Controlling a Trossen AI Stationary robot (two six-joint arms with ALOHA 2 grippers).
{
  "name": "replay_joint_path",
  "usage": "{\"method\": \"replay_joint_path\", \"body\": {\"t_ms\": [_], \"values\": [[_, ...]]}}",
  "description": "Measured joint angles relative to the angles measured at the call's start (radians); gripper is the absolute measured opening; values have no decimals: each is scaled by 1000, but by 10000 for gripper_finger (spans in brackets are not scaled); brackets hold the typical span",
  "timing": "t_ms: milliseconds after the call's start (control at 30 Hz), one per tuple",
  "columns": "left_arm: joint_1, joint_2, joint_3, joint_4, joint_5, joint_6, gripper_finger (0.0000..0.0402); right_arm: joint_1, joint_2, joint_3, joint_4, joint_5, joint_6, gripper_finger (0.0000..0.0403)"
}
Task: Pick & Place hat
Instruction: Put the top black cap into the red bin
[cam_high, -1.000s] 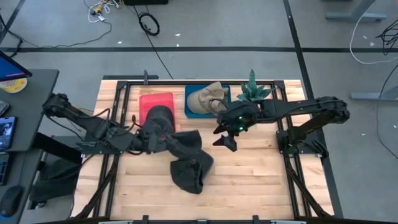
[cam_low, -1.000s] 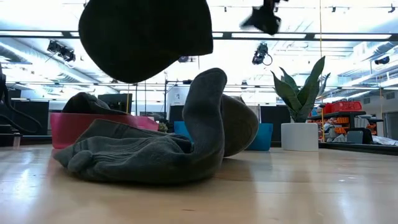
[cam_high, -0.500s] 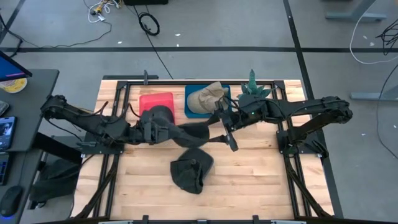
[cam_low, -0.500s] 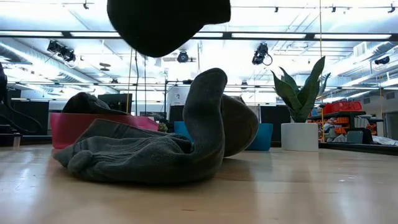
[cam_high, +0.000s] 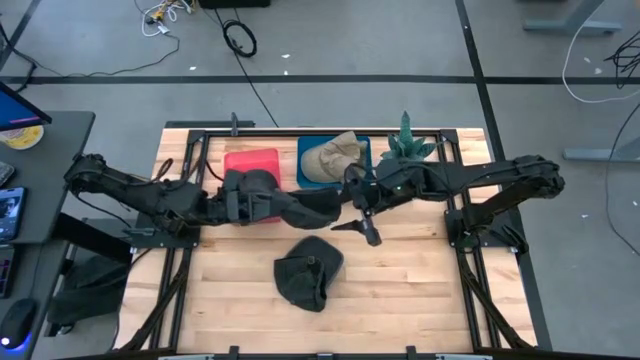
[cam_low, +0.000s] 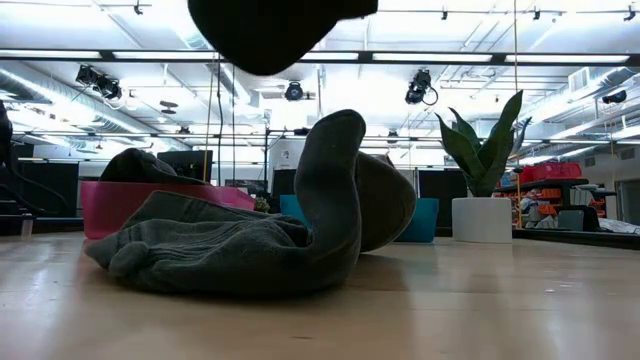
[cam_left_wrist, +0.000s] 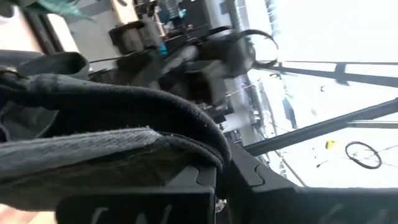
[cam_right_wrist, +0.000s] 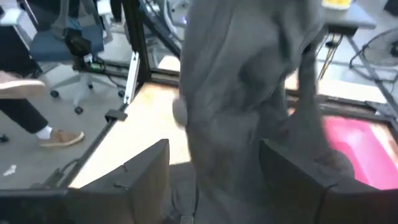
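A dark grey knit hat (cam_high: 300, 208) hangs in the air between my two grippers, above the table's middle. In the low view it shows as a dark mass (cam_low: 280, 30) at the top. My left gripper (cam_high: 258, 207) is shut on its left end. My right gripper (cam_high: 348, 207) is still open at its right end. A second dark grey hat (cam_high: 308, 272) lies crumpled on the table nearer the near edge, with one fold standing up (cam_low: 335, 170). My left gripper holds the hat's left end, coming level from the table's left; grey cloth (cam_left_wrist: 112, 143) folds over its finger (cam_left_wrist: 249, 180). The hat is lifted clear. My right gripper is closing on the hat's right end (cam_right_wrist: 242, 124), coming from the table's right. The cloth runs toward the left gripper, not drawn taut.
A red bin (cam_high: 250, 160) and a blue bin (cam_high: 308, 165) stand at the far edge. A tan cap (cam_high: 335, 155) sits in the blue one, and a dark lump (cam_low: 135, 165) shows in the red one. A potted plant (cam_high: 405, 148) stands to the right of the bins.
The held hat, which drooped from my left gripper onto the lying hat, has been lifted clear and spread out level. My right gripper has moved up and toward the far edge and is closing on its free end. My left gripper carried it toward the bins.
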Motion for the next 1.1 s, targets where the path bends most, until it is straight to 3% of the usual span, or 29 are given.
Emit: {"method": "replay_joint_path", "body": {"t_ms": [200, 300, 400, 533, 567, 733, 1100], "values": [[8, 0, 0, 25, 0, 27, 8, -1, 26, -1, 24, 19, 12, 246], [8, 0, 0, 23, 5, 31, 8, 0, 28, -1, 17, 51, 19, 223], [7, 1, 0, 18, 5, 47, 9, -1, 25, -1, 2, 53, 31, 162], [7, 1, 0, 16, 6, 65, 10, -1, 24, -1, -21, 43, 61, 34], [7, 1, 0, 14, 7, 74, 9, -1, 24, -1, -27, 32, 64, 18], [7, 1, 0, 11, 41, 84, 22, -1, 23, -1, -54, 27, 114, 6], [6, 1, 0, -13, 194, 227, 157, -14, -52, -1, -234, 25, 91, 2]]}}
